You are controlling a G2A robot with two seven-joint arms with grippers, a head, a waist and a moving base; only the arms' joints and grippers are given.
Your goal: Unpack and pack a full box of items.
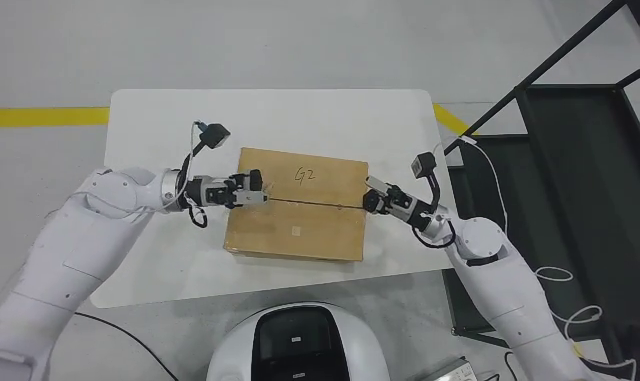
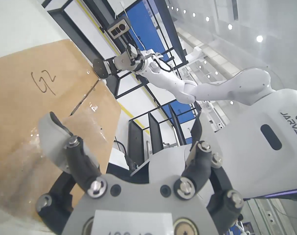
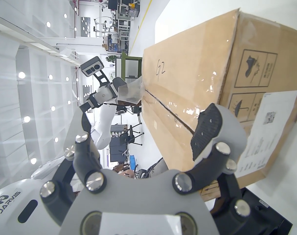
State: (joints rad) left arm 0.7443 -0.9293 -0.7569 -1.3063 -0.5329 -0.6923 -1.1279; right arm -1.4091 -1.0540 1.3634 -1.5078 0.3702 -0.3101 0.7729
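Note:
A closed cardboard box (image 1: 300,226) marked "G2" lies in the middle of the white table (image 1: 160,131), its two top flaps meeting at a taped seam. My left gripper (image 1: 252,189) is open at the left end of that seam, and one of its fingers (image 2: 53,128) lies over the box top (image 2: 21,94). My right gripper (image 1: 372,196) is open at the seam's right end, with one ribbed pad (image 3: 207,128) against the box's upper edge (image 3: 187,74). Each wrist view shows the other gripper at the far end: right gripper (image 2: 100,68), left gripper (image 3: 124,90).
A black metal rack (image 1: 570,151) stands off the table's right side, close behind my right arm. A white label (image 3: 268,128) and printed handling marks cover the box's right end face. Bare tabletop runs behind and left of the box.

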